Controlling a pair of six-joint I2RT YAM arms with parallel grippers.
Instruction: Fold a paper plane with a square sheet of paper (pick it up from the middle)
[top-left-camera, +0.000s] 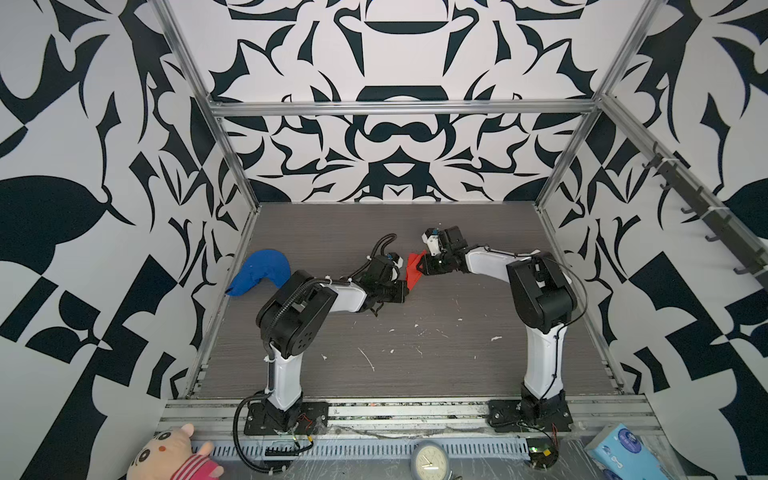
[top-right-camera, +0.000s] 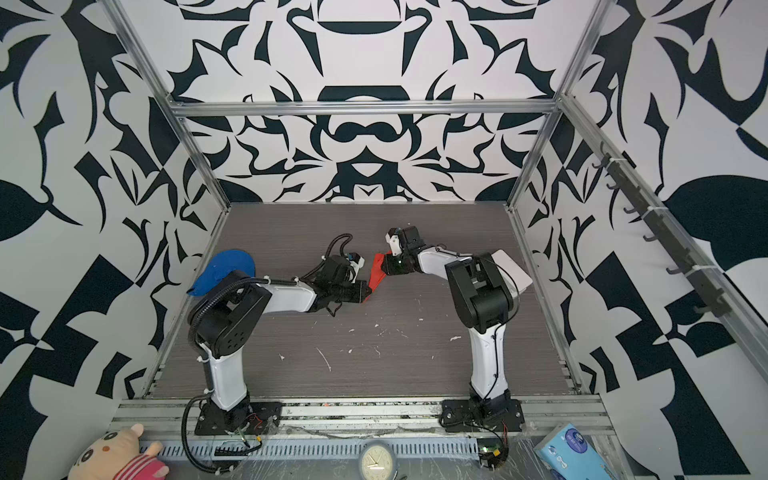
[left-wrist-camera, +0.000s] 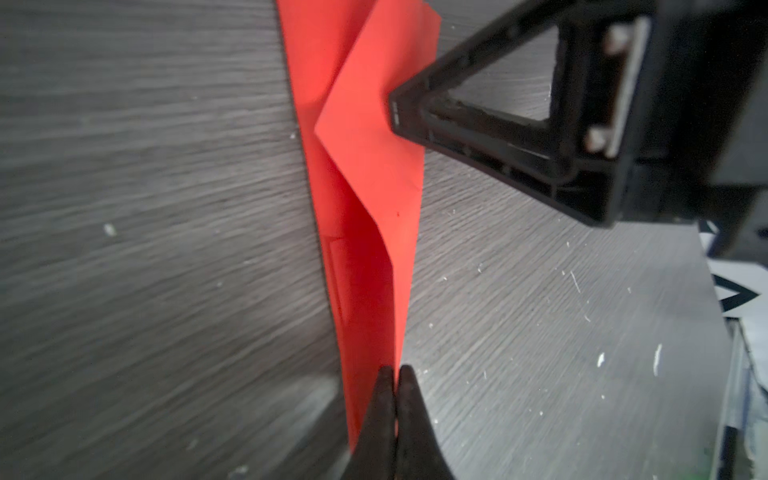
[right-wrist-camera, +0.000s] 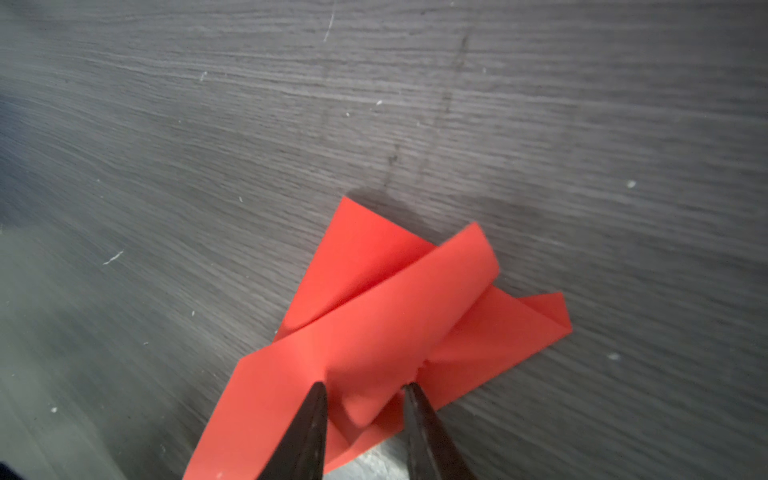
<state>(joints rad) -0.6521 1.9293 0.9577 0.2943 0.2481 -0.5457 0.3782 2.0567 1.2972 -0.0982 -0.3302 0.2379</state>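
Grey table (top-left-camera: 415, 374), left pincer (left-wrist-camera: 395, 370) clamped on paper plane (left-wrist-camera: 365, 166), right pincer (right-wrist-camera: 365, 385) apart astride its flap

Left arm (top-left-camera: 286, 374) and right arm (top-left-camera: 540, 361): white shells, black joints.
Both arms have glossy white link covers and boxy black joint housings (top-left-camera: 297, 316), and each is fixed on a black base plate (top-left-camera: 257, 417). A ribbed black hose (top-left-camera: 291, 296) with white cable ties (top-left-camera: 270, 360) runs along the left arm. The left gripper (left-wrist-camera: 395, 368) has black, tapered fingers (left-wrist-camera: 384, 415). On the right gripper (right-wrist-camera: 365, 384), a finger seen from its side is an open triangular frame (left-wrist-camera: 498, 153) with two silver screws (left-wrist-camera: 615, 39).
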